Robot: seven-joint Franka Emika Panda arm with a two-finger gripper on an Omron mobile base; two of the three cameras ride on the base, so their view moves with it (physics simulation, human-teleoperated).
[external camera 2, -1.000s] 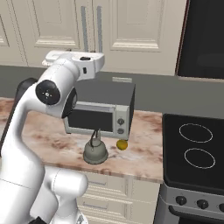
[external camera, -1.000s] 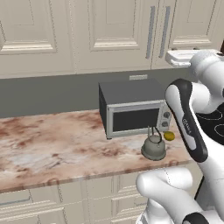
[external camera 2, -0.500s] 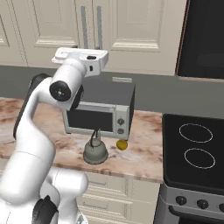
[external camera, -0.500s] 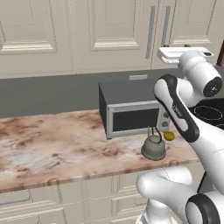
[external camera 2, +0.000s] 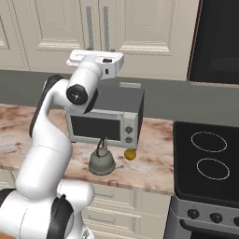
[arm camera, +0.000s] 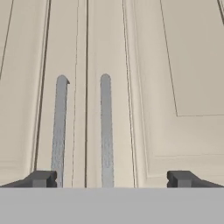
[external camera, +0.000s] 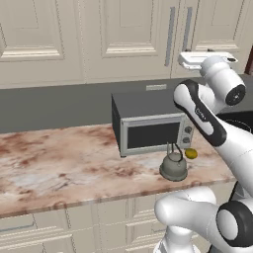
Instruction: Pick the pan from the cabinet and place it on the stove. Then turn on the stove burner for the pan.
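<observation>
You have the cabinet (arm camera: 109,65) straight ahead of the hand, doors closed, with its two silver bar handles (arm camera: 105,131) standing upright side by side along the centre seam, long axes vertical. The pan sits nowhere you can see; the closed doors hide whatever is inside. The gripper (arm camera: 111,178) is spread wide and holds nothing, its two dark fingertips (arm camera: 41,178) straddling both handles without touching them. Your arm (external camera 2: 51,135) rises from the base, bends at the elbow and lifts the hand (external camera 2: 95,59) level in front of the cabinet, just below the handles. Below the cabinet lies a marbled brown counter (external camera: 64,168) carrying a grey microwave (external camera: 150,128), a squat kettle (external camera: 173,167) and a small yellow fruit (external camera: 191,153). The stove (external camera 2: 210,158) lies right of the cabinet, its white rings bare.
</observation>
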